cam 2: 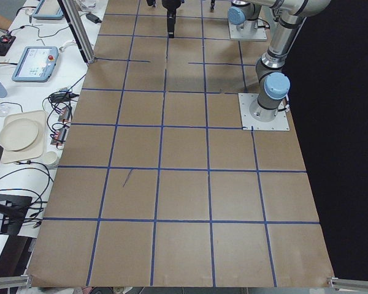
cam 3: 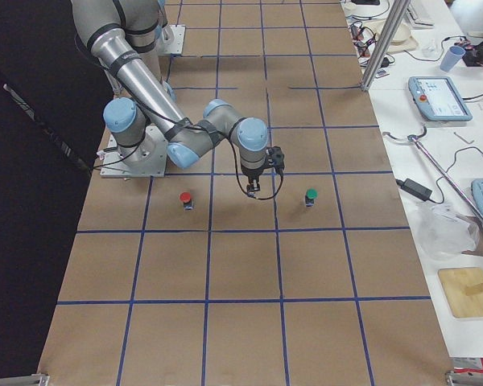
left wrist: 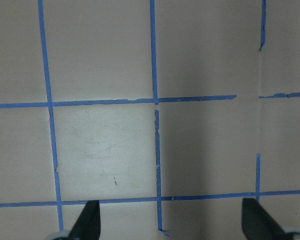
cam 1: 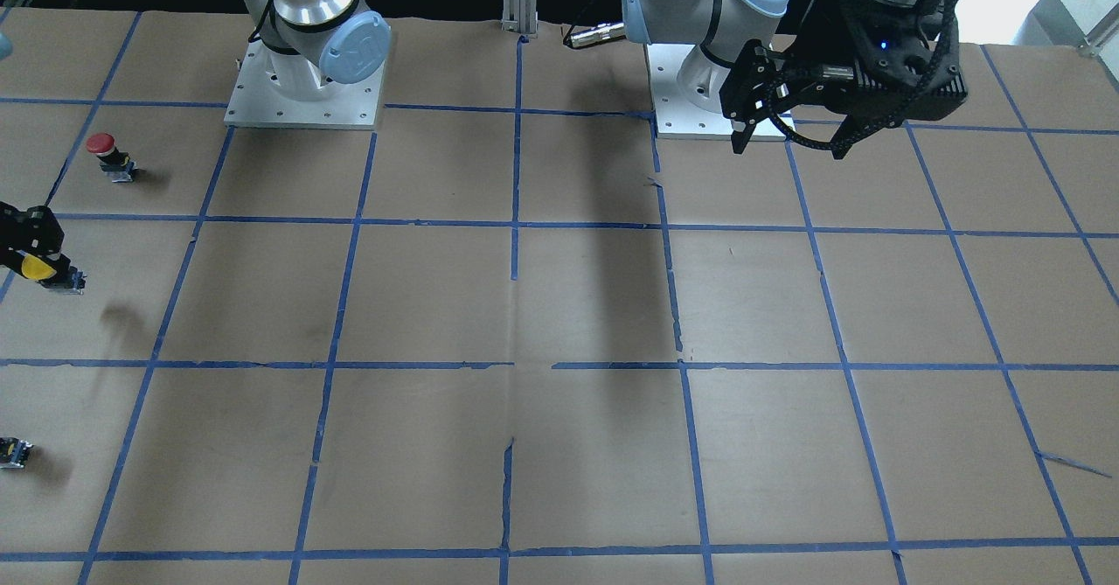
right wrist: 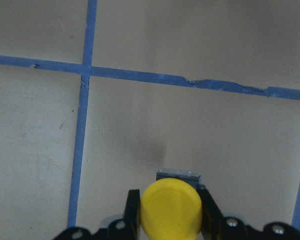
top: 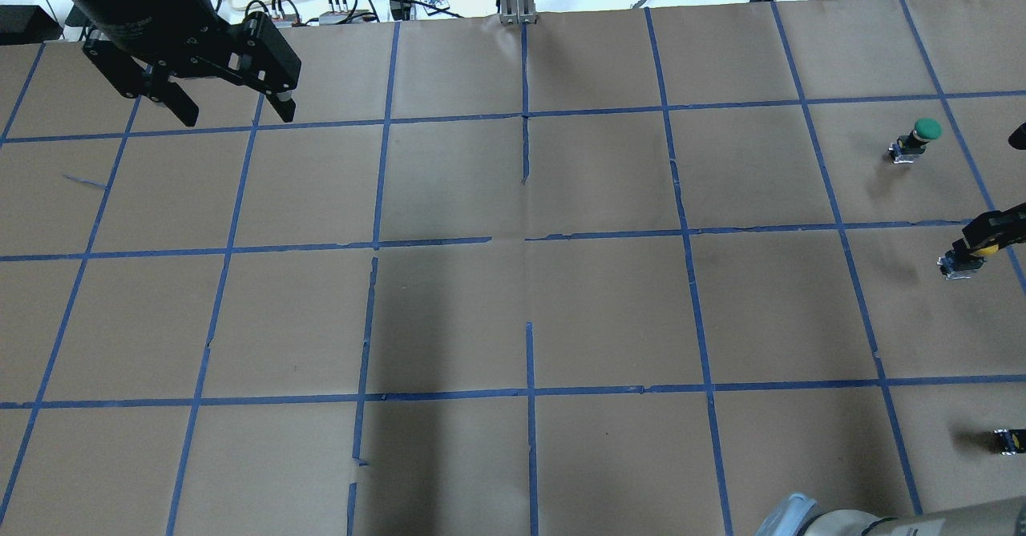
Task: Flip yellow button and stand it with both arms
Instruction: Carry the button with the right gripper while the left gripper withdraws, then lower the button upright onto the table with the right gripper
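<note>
Two arms: silver with light-blue joint caps, each ending in one black gripper.
Right gripper (top: 982, 241): at the right edge of the overhead view; jaws clamped on the yellow button, one finger (right wrist: 133, 212) pressed to each side of the cap.
Yellow button (right wrist: 171, 209): one; at the bottom centre of the right wrist view, cap toward the camera and silver body end showing beyond it. Its shadow lies apart from it on the paper.
Left gripper (cam 1: 791, 143): at the upper right of the front-facing view; jaws wide apart, holding and touching nothing.
Red button (cam 1: 103, 149): one; standing at the upper left of the front-facing view.
Green button (top: 922, 131): one; standing at the upper right of the overhead view.
Green button's body: cap out of view; at the lower left edge of the front-facing view.
Table (cam 1: 559, 305): brown paper with a blue tape grid.
</note>
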Controlling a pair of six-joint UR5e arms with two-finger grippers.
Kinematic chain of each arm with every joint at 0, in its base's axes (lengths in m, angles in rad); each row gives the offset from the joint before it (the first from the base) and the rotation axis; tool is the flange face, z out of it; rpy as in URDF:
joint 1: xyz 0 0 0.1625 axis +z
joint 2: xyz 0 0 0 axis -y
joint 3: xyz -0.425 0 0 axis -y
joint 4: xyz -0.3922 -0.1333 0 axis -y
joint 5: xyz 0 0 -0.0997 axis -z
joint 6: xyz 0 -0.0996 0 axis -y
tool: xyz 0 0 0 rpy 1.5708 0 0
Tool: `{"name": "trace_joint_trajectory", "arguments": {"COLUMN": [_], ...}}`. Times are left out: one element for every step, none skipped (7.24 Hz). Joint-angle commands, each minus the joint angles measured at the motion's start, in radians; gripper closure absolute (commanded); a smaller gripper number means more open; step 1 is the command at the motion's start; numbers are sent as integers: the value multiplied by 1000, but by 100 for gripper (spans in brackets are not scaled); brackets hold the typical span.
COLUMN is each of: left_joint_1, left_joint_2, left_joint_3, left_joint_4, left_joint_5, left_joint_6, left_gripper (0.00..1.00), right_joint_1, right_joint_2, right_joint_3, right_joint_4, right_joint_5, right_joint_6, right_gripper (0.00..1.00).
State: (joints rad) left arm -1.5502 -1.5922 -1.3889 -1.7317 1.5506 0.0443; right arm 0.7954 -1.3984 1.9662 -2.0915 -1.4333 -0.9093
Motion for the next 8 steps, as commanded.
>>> {"name": "trace_joint_trajectory", "arguments": {"left_joint_1": [-2, -2, -4, -4, -4, -4, -4, -5], "left_joint_2": [0, 0, 0, 0, -5, -6, -9, -6], "left_joint_3": [-1, -2, -2, -1, -1, 1, 1, 2], "left_joint_4": [0, 0, 0, 0, 1, 3, 1, 3], "left_joint_5": [0, 0, 0, 2, 31, 45, 46, 46], "left_joint_6": [0, 0, -1, -1, -1, 0, 0, 0], "left_gripper": [0, 0, 0, 0, 0, 0, 0, 0], "right_joint_1": [-44, -45, -45, -45, -45, -45, -45, -45], "right_joint_2": [25, 33, 33, 29, 25, 32, 30, 30], "right_joint_3": [7, 17, 43, 57, 60, 65, 66, 66], "right_joint_4": [-37, -53, -96, -122, -122, -124, -125, -125], "right_joint_5": [51, 54, 53, 53, 56, 94, 94, 93], "right_joint_6": [-54, -74, -74, -73, -72, -72, -72, -74], "right_gripper": [84, 84, 84, 84, 84, 82, 79, 76]}}
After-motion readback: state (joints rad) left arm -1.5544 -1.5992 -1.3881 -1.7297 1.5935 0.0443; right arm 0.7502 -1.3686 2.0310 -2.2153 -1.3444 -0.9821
